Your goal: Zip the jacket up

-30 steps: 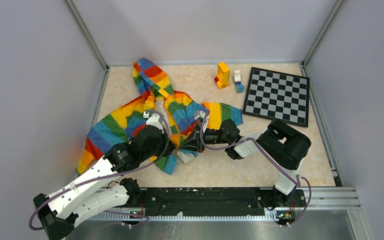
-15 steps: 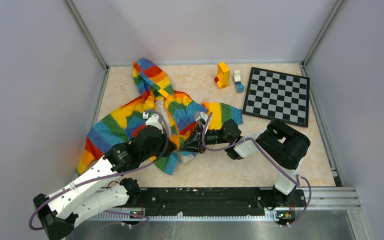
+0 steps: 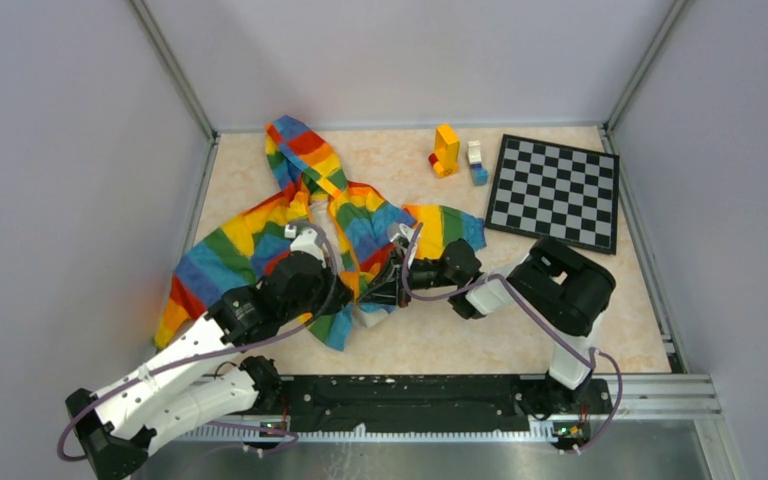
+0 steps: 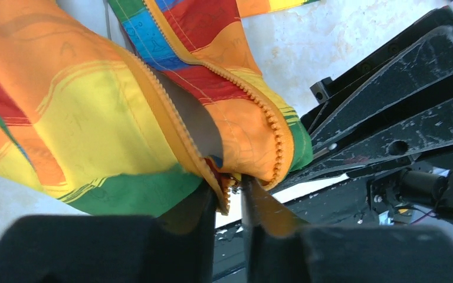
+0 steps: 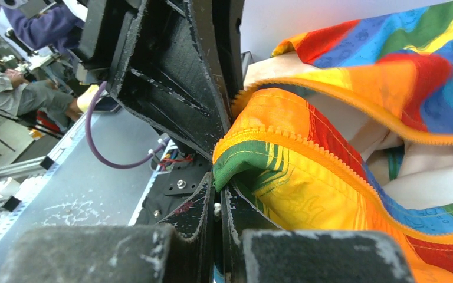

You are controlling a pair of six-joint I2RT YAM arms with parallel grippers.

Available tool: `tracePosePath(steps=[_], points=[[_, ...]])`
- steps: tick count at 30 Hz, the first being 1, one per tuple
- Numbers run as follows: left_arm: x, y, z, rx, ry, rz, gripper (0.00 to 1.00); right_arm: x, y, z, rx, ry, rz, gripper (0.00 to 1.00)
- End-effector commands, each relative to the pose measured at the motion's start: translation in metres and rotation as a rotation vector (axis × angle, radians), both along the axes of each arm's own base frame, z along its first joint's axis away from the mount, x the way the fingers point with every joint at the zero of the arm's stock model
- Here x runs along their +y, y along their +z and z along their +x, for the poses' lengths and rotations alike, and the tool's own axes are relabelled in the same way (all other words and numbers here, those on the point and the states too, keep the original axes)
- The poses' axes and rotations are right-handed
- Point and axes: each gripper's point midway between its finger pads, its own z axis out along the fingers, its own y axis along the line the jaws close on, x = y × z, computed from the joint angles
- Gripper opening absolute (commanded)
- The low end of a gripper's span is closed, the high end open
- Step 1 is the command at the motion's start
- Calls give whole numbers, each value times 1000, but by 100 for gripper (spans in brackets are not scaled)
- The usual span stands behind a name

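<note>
**Item:** jacket (image 3: 365, 222). Quantity: 1. Hooded, rainbow stripes, orange zip (image 4: 174, 115).

**Location:** left-centre of the table (image 3: 520, 310), with the hood toward the far wall, the sleeves spread to either side and the front open. Its lower front edge is raised off the table between the 2 grippers, toward the near edge.

**Zip:** 2 tooth rows, apart along all the visible length and meeting only at the foot. Not yet closed.

**Left gripper** (image 4: 231, 203): jaws a little apart, with the foot of the zip in the gap at the tips. Whether they press on it cannot be told.

**Right gripper** (image 5: 217, 203): jaws together, clamped on the green corner of the hem (image 5: 239, 168).

**Handling (judged):**
- Light, thin, limp cloth with no stiffness.
- It likely folds and bunches under any push and slides easily on the smooth table.
- Not fragile, though the teeth may snag loose cloth.
- The rows probably go slack unless the hem is held taut.

**Hold points (judged):**
- 1 grip on the hem just beside the zip foot, as an anchor.
- 1 grip on the slider tab, drawn toward the hood. The slider is too small to pick out here.

**Also present:** board (image 3: 555, 190) and blocks (image 3: 447, 150), beyond the jacket and not touching it.
</note>
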Motion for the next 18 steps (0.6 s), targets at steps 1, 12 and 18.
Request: tracePosePath(steps=[1, 12, 18], points=[[-6, 22, 6, -49, 20, -73, 34, 1, 28, -2, -66, 31, 113, 0], [0, 47, 5, -123, 26, -126, 86, 2, 22, -4, -23, 48, 123, 0], [7, 36, -4, -98, 50, -162, 98, 2, 12, 2, 7, 14, 79, 0]])
